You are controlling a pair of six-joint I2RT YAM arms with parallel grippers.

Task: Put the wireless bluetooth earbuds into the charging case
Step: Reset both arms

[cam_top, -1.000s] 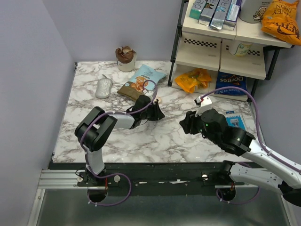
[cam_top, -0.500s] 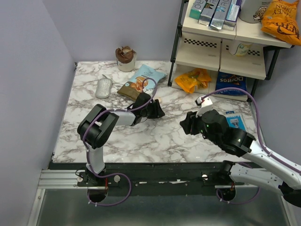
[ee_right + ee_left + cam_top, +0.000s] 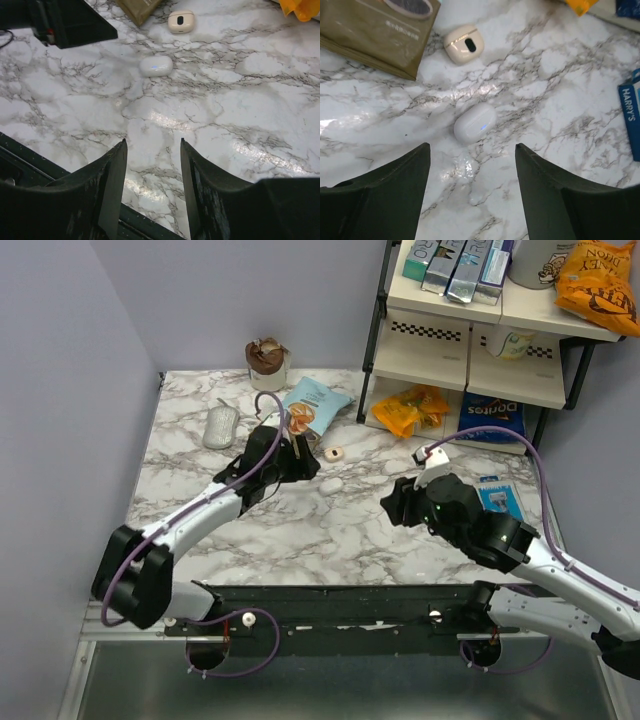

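Left wrist: charging case [image 3: 475, 122] on marbled table [image 3: 570, 75].

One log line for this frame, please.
left gripper: open, empty, facing charging case | charging case: shut, lying on table | earbuds: not visible | right gripper: open, empty

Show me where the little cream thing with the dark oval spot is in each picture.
Top external: the cream pebble-shaped piece lies mid-table, just below the blue snack bag.
Left wrist: upper middle, beyond the white case.
Right wrist: top edge, right of centre.
Shared landmark: the brown pouch, close on its left in every view.
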